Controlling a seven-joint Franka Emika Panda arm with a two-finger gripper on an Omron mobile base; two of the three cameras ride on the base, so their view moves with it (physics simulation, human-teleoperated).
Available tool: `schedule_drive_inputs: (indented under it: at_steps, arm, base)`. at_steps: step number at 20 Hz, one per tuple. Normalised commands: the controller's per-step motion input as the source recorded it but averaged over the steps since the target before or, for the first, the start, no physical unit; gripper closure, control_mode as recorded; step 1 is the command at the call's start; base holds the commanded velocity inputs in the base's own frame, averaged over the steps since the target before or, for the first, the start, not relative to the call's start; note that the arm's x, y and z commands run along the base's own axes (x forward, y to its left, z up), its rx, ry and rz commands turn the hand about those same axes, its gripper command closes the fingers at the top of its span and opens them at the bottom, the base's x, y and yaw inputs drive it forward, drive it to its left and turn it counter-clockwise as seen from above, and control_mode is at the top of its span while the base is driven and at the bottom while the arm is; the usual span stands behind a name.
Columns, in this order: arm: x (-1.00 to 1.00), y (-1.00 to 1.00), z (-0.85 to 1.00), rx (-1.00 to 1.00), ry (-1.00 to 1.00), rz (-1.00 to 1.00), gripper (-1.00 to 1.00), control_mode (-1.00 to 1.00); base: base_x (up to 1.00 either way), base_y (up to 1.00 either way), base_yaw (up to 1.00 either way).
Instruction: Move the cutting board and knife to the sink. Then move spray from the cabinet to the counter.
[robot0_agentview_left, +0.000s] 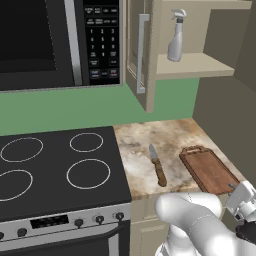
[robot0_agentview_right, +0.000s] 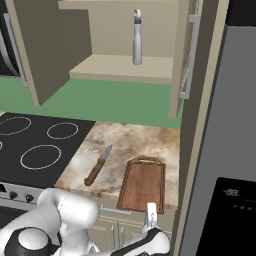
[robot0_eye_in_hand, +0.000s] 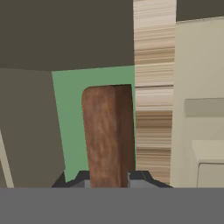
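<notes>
At the near edge of the beige and brown marbled stone counter (robot0_agentview_left: 145, 140), the flat reddish-brown wooden cutting board (robot0_agentview_right: 144, 184) is found lying level, with the small brown-handled, silver-bladed knife (robot0_agentview_left: 157, 166) just left of it, apart. The two-finger gripper (robot0_eye_in_hand: 109, 178) is seen pinching the board's near edge. The board is judged stiff, fairly heavy and prone to droop from an edge hold. The pale grey-white spray bottle (robot0_agentview_left: 176, 36) is noted upright on the open beige cabinet shelf (robot0_agentview_left: 192, 66).

Flat, even rendered light, no glare, faint shadows, slightly soft, pixelated edges throughout.
</notes>
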Motion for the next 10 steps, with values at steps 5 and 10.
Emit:
schedule_drive_inputs:
  at_steps: [5, 10]
  arm:
    - [-0.05, 0.00, 0.16, 0.00, 0.01, -0.07, 1.00, -1.00]
    - [-0.08, 0.02, 0.24, 0.00, 0.10, -0.04, 1.00, -1.00]
  base:
    - [0.00, 0.00, 0.00]
    - [0.00, 0.00, 0.00]
